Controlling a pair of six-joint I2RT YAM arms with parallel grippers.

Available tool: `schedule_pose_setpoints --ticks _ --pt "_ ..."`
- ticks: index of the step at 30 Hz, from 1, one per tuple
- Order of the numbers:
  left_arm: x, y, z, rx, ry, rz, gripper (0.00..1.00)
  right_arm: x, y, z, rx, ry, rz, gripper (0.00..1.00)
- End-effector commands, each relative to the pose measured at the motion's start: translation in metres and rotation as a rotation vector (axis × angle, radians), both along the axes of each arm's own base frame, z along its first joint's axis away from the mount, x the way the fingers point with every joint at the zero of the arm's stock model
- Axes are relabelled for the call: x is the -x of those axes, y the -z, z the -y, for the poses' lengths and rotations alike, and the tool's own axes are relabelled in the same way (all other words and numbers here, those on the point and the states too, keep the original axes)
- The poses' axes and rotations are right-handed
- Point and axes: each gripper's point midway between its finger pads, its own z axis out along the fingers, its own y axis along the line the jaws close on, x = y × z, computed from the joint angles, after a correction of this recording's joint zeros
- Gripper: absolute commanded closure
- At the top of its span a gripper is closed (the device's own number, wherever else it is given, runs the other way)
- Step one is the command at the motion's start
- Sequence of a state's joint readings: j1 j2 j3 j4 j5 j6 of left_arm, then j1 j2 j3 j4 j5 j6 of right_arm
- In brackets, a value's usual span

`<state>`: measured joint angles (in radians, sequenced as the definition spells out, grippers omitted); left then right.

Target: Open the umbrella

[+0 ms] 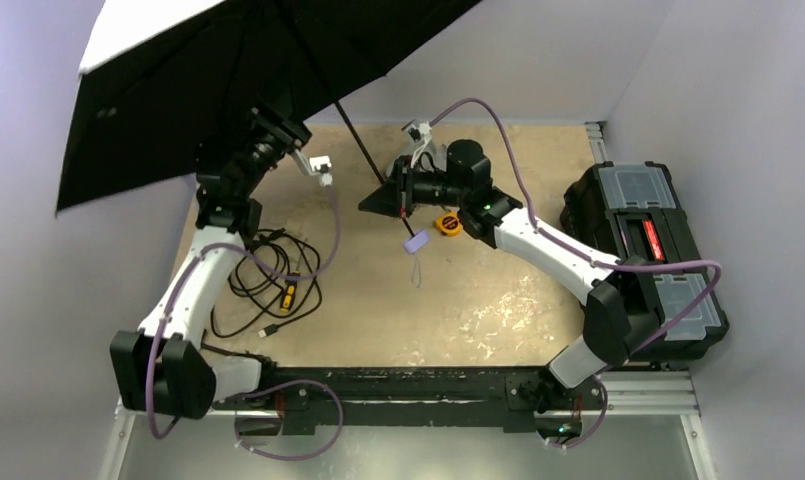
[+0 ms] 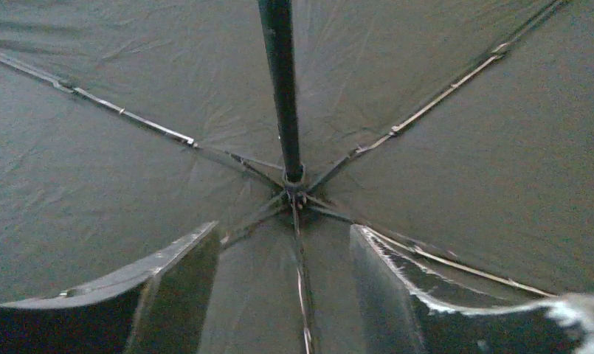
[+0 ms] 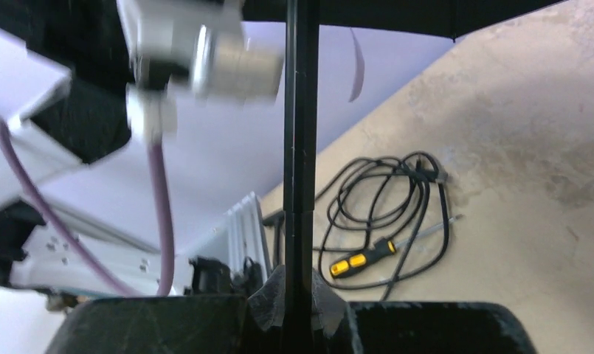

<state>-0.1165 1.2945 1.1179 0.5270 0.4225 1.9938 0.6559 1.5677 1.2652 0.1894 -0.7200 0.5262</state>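
The umbrella [image 1: 228, 70] is standing fully fanned out over the far left of the counter [image 1: 478, 300], the right tool [image 3: 297, 310] pinching its thin shaft [image 3: 299, 147] low down, seemingly as an anchor, while the left tool [image 2: 282, 280] is hovering spread beneath the hub, gripping nothing.
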Motion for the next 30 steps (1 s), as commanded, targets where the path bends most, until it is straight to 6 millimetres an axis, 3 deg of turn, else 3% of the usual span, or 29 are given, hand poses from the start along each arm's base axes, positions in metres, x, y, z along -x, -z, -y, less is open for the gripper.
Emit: schedule_pose_setpoints --ticks 1,6,11,13,16,18,22,30 --pt "0.026 0.037 0.022 -0.034 0.106 -0.133 0.31 0.005 -0.107 0.006 -0.33 0.036 0.159 1.0" --pt "0.052 0.073 0.036 -0.002 0.16 -0.239 0.29 -0.001 -0.097 0.004 -0.322 0.05 0.199 1.0" --pt "0.085 0.084 0.019 0.208 0.156 -0.412 0.23 -0.015 -0.074 0.008 -0.331 0.139 0.253 1.0" --pt "0.105 0.086 0.009 0.372 0.159 -0.556 0.18 -0.02 -0.062 0.005 -0.315 0.138 0.259 1.0" --pt "0.15 0.09 0.005 0.6 0.185 -0.826 0.07 -0.029 -0.048 0.005 -0.3 0.173 0.284 1.0" --pt "0.178 0.11 0.01 0.693 0.201 -1.012 0.02 -0.038 -0.041 0.009 -0.298 0.234 0.283 1.0" --pt "0.218 0.155 0.017 0.809 0.205 -1.247 0.0 -0.057 -0.033 0.036 -0.291 0.422 0.281 1.0" --pt "0.228 0.198 0.003 0.92 0.068 -1.35 0.0 -0.089 0.001 0.094 -0.136 0.766 0.292 1.0"
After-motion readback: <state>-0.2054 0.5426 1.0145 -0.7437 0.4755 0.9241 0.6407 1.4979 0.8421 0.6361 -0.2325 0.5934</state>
